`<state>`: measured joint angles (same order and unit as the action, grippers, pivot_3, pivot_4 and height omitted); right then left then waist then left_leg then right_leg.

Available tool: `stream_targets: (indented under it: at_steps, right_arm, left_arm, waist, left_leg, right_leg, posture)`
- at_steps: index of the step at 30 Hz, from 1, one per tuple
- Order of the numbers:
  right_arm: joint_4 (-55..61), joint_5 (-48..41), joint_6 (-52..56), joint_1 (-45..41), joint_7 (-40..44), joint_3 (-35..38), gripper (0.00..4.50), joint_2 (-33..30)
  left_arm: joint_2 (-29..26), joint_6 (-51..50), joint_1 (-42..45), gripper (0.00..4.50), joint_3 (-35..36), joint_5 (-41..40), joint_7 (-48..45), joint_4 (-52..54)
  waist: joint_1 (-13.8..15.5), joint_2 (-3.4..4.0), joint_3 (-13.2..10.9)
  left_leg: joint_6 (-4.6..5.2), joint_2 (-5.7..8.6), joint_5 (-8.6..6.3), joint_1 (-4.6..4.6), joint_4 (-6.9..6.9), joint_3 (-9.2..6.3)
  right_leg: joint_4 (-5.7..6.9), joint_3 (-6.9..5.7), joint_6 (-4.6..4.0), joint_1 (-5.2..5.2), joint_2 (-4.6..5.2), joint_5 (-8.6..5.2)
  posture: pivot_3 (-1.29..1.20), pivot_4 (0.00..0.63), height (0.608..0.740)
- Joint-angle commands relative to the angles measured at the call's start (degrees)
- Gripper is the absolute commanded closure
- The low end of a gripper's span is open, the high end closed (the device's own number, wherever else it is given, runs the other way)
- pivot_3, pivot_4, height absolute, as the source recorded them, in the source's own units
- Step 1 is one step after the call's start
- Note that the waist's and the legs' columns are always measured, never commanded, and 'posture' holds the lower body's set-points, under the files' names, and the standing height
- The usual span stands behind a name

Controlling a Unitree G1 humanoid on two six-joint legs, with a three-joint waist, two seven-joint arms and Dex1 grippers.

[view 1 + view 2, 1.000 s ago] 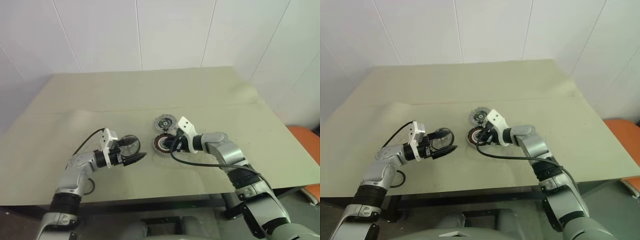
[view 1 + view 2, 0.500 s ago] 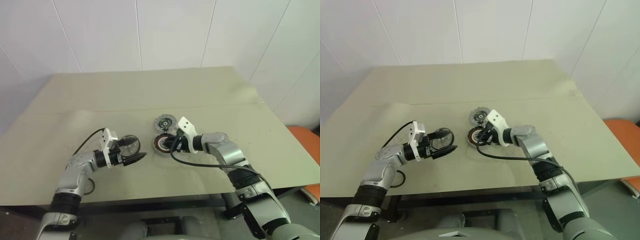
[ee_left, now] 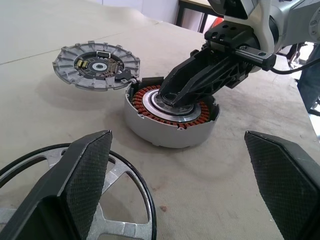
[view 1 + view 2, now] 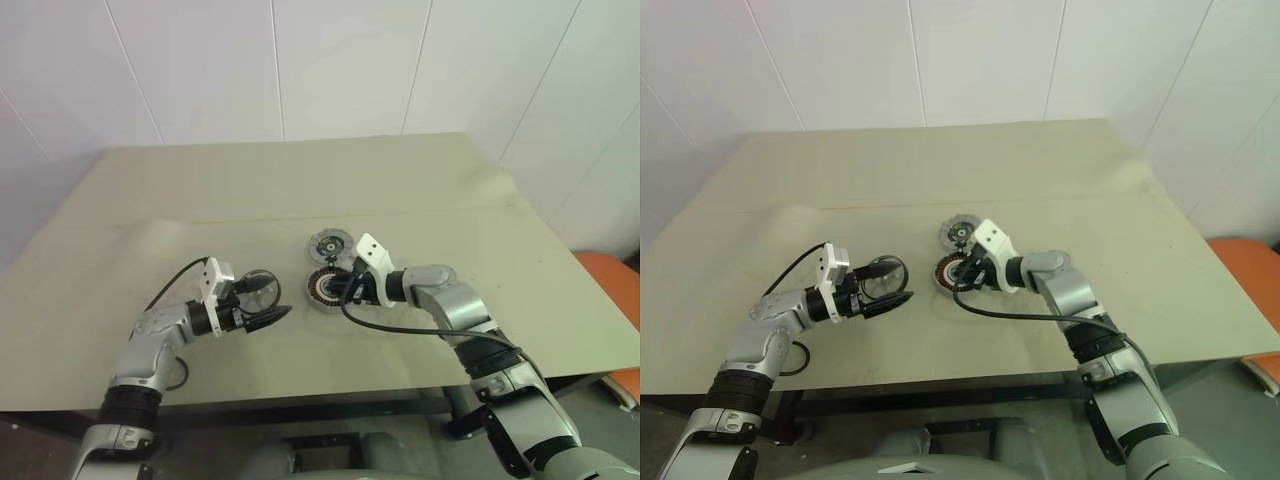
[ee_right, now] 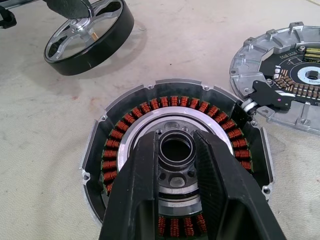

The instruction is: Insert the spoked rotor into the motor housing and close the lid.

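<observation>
- The right gripper [image 5: 176,165] pinches the centre hub inside the motor housing [image 3: 150,131].
- Left gripper [image 3: 175,190] gapes empty; spoked rotor lies just beside.

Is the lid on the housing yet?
Off. The lid lies flat on the table beside the open housing, copper windings exposed.

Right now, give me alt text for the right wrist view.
The right gripper has its two black fingers closed on the centre hub of the housing, a silver cup ringed inside with copper windings. The lid lies beside it at its rim. The rotor, a black spoked ring, lies apart on the table.
</observation>
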<state>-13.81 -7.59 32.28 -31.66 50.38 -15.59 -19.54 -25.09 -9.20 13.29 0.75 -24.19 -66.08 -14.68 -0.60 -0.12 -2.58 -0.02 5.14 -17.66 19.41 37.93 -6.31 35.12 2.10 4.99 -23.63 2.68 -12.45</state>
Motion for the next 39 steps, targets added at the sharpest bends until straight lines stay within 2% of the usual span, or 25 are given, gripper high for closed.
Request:
stream_targets:
  at_steps: [1,21,39]
  right_arm:
    - [-0.1,-0.1,0.3,-0.1,-0.2,0.0,3.82,0.4]
    - [0.2,0.2,0.0,0.6,0.7,-0.2,3.82,-0.9]
    - [0.5,0.2,0.2,0.9,0.1,-0.8,3.82,0.4]
  left_arm:
    - [-0.5,1.0,1.0,0.00,0.4,0.1,-0.2,1.1]
    - [-0.9,-0.2,1.5,0.00,0.1,0.1,0.1,2.1]
    - [-0.7,0.7,1.8,0.00,0.3,0.6,0.1,0.7]
  waist:
    - [0.0,0.00,0.0]
    - [0.0,0.00,0.0]
    - [0.0,0.00,0.0]
  left_leg:
    - [0.00,0.00,0.00,0.00,0.00,0.00]
    - [0.00,0.00,0.00,0.00,0.00,0.00]
    - [0.00,0.00,0.00,-0.01,0.00,0.00]
  right_leg:
    - [0.00,0.00,0.00,0.00,0.00,0.00]
    - [0.00,0.00,0.00,0.01,0.00,0.00]
    - [0.00,0.00,0.00,0.01,0.00,0.00]
  posture:
    - [0.00,0.000,0.740]
    - [0.00,0.000,0.740]
    - [0.00,0.000,0.740]
